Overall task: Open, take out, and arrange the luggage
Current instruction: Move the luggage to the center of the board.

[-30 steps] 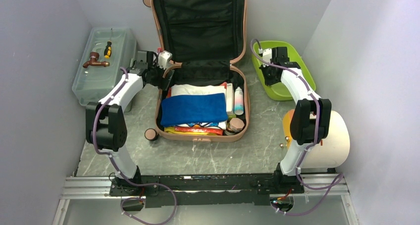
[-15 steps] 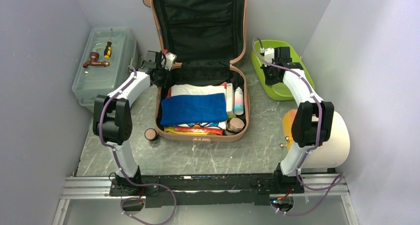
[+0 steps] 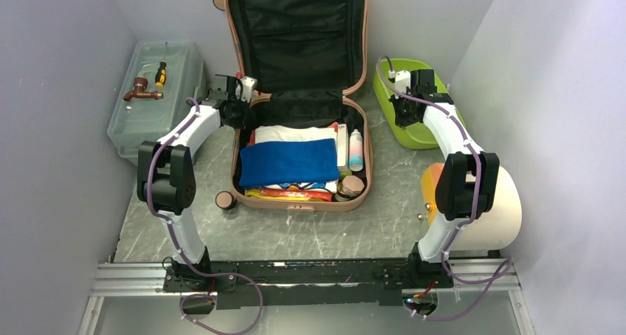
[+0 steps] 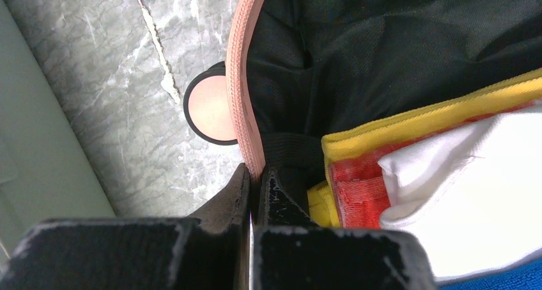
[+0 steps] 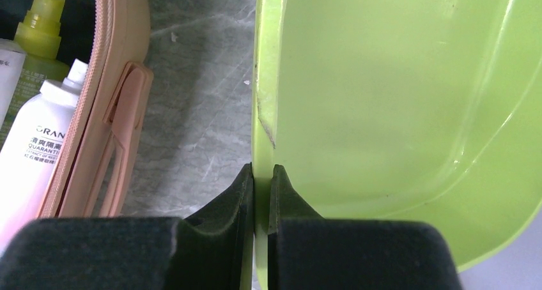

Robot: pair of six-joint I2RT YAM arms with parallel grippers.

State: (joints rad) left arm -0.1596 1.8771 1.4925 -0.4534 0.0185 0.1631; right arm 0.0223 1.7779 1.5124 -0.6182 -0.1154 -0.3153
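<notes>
A second ago the left end effector [image 4: 254, 178] stood wide open just left of the luggage [image 3: 295, 40]. It has since slid in to the case and snapped closed. The left wrist view shows its two fingers pinched on the salmon-pink rim of the lower shell, one outside against the shell and one inside against the black lining. That looks like a hold for steadying or shifting the case, not for picking anything out, so the taking-out step seems not yet begun.

The luggage lies at the middle of the grey marbled tabletop [image 3: 295, 232], its lid open and raised toward the back wall. The lower half is packed: a blue towel [image 3: 288, 161] on top of white, red and yellow fabric, with bottles along the right side. The grip sits on the left rim near the back corner, with a small wheel [image 4: 211, 111] just outside the shell.

The right end effector [image 5: 262, 172] has not moved. It is clamped on the near rim of the lime green tray [image 5: 383, 111], just beside the case's right wall but apart from it
</notes>
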